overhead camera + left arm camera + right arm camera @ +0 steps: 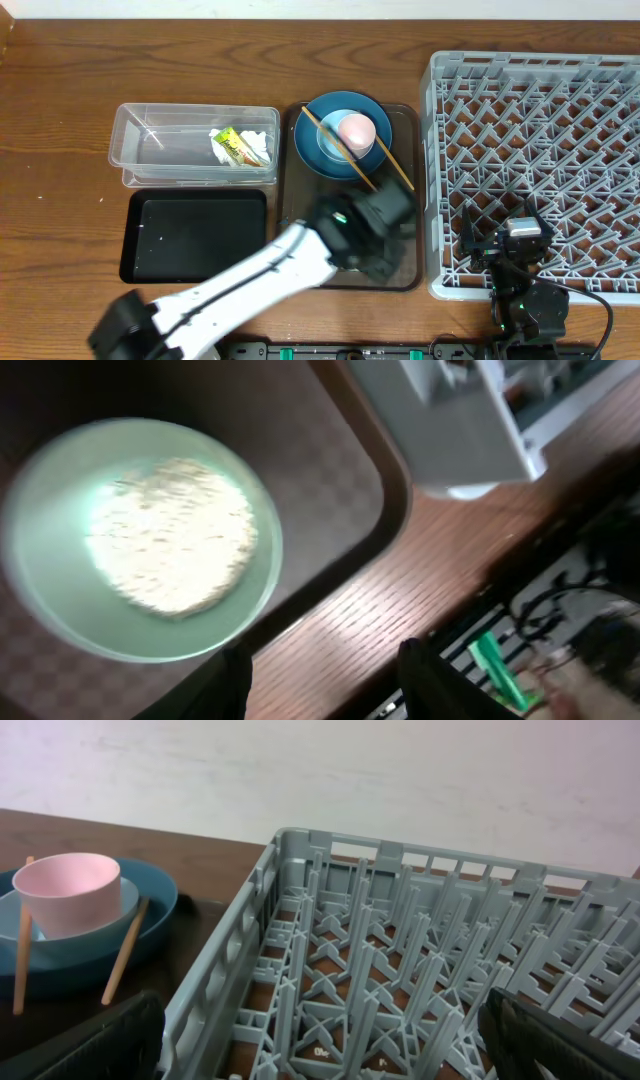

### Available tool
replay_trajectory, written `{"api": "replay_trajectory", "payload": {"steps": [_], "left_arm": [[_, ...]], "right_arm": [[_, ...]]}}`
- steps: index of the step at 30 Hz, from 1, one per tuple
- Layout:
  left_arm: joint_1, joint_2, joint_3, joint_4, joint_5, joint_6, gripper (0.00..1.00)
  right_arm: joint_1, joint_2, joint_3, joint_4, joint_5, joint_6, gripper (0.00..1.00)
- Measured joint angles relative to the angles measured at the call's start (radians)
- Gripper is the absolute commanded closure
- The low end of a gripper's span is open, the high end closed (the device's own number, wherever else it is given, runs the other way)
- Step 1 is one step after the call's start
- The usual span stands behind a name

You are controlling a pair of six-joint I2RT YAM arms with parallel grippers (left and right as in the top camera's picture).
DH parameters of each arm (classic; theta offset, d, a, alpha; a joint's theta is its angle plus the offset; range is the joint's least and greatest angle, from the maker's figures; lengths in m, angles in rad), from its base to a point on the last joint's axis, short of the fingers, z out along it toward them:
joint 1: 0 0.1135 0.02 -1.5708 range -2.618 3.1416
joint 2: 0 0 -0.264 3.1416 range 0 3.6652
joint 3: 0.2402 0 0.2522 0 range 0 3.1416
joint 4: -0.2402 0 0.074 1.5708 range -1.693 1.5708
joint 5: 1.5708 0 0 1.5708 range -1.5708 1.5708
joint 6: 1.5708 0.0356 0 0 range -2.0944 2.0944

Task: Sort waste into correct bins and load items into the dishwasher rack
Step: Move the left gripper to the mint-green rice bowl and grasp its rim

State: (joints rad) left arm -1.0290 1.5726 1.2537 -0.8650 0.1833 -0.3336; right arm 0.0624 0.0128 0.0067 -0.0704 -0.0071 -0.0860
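A pale mint bowl (pixel 60 600) holding white rice grains (pixel 170 535) sits on the brown serving tray (pixel 340 470). My left gripper (pixel 325 680) is open and empty, hovering over the tray's front edge beside the bowl. In the overhead view my left gripper (pixel 375 228) hides that bowl. A blue plate (pixel 318 150) carries a small light-blue bowl (pixel 330 140), a pink cup (pixel 357 130) and chopsticks (pixel 390 160). The clear tub (pixel 165 150) holds the yellow-green wrapper (pixel 232 146) and white tissue (pixel 260 145). My right gripper (pixel 320 1050) is open over the grey rack (pixel 400 950).
The black tray (pixel 195 235) lies in front of the clear tub. The brown serving tray (pixel 415 180) sits between the bins and the rack (pixel 540 120). Cables and a green part lie off the table's front edge (pixel 500 670).
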Motion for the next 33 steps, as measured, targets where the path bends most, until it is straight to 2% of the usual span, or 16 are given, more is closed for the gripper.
{"api": "replay_trajectory", "payload": {"steps": [5,10,18,26,33], "left_arm": [[-0.087,0.091,0.0,0.021,-0.128,-0.01,0.54],[-0.101,0.167,0.0,0.05,-0.217,-0.012,0.54],[-0.1,0.257,0.0,0.115,-0.22,-0.03,0.54],[-0.1,0.26,0.0,0.141,-0.245,-0.033,0.56],[-0.1,0.26,-0.034,0.223,-0.27,-0.034,0.6]], "right_arm": [[0.0,0.0,0.0,0.0,0.0,0.0,0.01],[0.0,0.0,0.0,0.0,0.0,0.0,0.01],[0.0,0.0,0.0,0.0,0.0,0.0,0.01],[0.0,0.0,0.0,0.0,0.0,0.0,0.01],[0.0,0.0,0.0,0.0,0.0,0.0,0.01]]}}
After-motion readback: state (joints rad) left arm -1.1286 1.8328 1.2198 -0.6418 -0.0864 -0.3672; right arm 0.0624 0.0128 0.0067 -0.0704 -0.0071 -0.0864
